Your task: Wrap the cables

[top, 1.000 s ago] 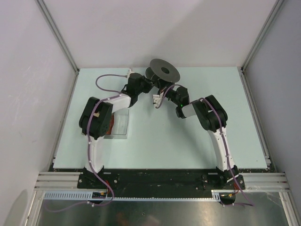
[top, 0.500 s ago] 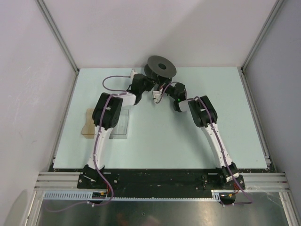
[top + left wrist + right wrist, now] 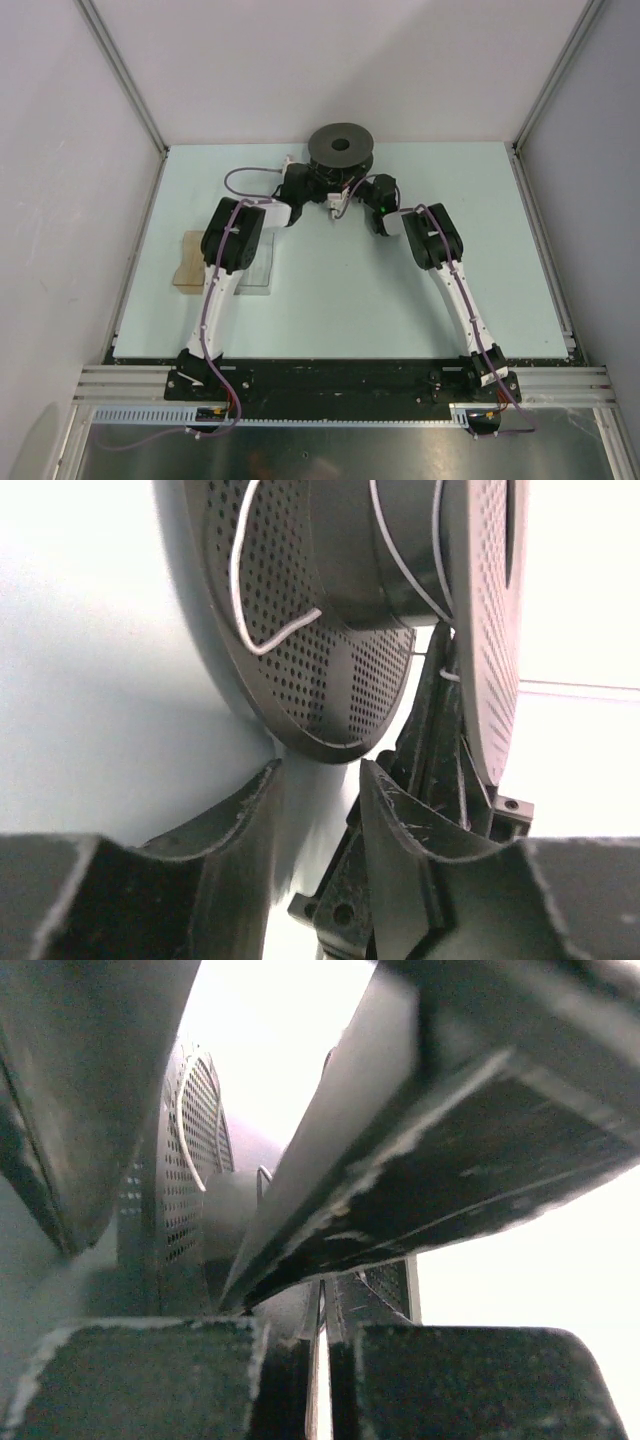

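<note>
The black spool (image 3: pixel 340 146) lies flat at the back middle of the table. In the left wrist view its perforated flanges (image 3: pixel 300 630) fill the top, with the thin white cable (image 3: pixel 243 590) looping loosely over the left flange and round the core. My left gripper (image 3: pixel 320 770) is open, its fingertips just below the left flange's rim and holding nothing; it sits at the spool's near left side (image 3: pixel 316 184). My right gripper (image 3: pixel 325 1305) looks shut, with only a thin slit between its jaws; it is beside the spool's near right side (image 3: pixel 352 192). Whether cable is pinched there is hidden.
A clear plastic box (image 3: pixel 258 264) and a tan card (image 3: pixel 187 262) lie on the table's left, beside my left arm. Enclosure walls and metal posts stand close behind the spool. A purple hose (image 3: pixel 245 178) loops out from my left wrist.
The spool has gone from tilted to lying flat. Both grippers have come down, and my left arm now hides less of the tan card.
</note>
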Robot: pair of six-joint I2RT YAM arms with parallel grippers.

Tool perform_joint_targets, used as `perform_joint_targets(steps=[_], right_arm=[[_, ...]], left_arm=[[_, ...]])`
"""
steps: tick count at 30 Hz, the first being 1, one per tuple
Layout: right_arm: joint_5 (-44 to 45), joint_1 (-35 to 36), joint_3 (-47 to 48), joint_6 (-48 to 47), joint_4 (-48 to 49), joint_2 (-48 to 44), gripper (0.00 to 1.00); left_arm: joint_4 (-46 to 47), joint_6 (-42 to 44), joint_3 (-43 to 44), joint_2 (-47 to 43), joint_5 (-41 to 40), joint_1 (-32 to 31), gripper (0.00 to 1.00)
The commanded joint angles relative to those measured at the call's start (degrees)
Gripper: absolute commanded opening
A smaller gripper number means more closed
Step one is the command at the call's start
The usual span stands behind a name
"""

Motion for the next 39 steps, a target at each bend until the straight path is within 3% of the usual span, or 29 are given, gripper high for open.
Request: perform_joint_targets(steps=[1, 5, 8, 17, 26, 34, 39], right_arm=[[-0.1, -1.0, 0.6, -2.7, -2.6, 2.4, 0.00], [-0.2, -1.1, -2.9, -3.0, -1.3, 1.5, 0.00], [-0.1, -1.1, -7.3, -2.7, 1.0, -0.1, 0.07], [1.1, -1.0, -20.3, -0.9, 7.0, -5.5, 0.20], [1.3, -0.5, -28.4, 0.4, 12.5, -8.5, 0.40], [1.7, -0.6, -34.2, 2.0, 16.8, -11.5, 0.44], [3.5, -1.1, -36.7, 4.5, 18.8, -15.7, 0.51]], left_arm=[[-0.5, 2.3, -3.0, -6.9, 3.7, 1.3, 0.46], [-0.7, 2.5, -6.3, -12.1, 4.1, 2.4, 0.54], [-0.8, 2.9, -8.4, -15.0, 4.4, 2.5, 0.62], [-1.0, 2.6, -12.1, -17.9, 4.8, 2.7, 0.65], [-1.0, 4.9, -12.7, -19.5, 4.0, 2.6, 0.70], [-1.2, 8.8, -13.3, -22.9, 4.1, 2.6, 0.74], [-2.4, 14.8, -14.2, -27.8, 4.8, 3.2, 0.83]])
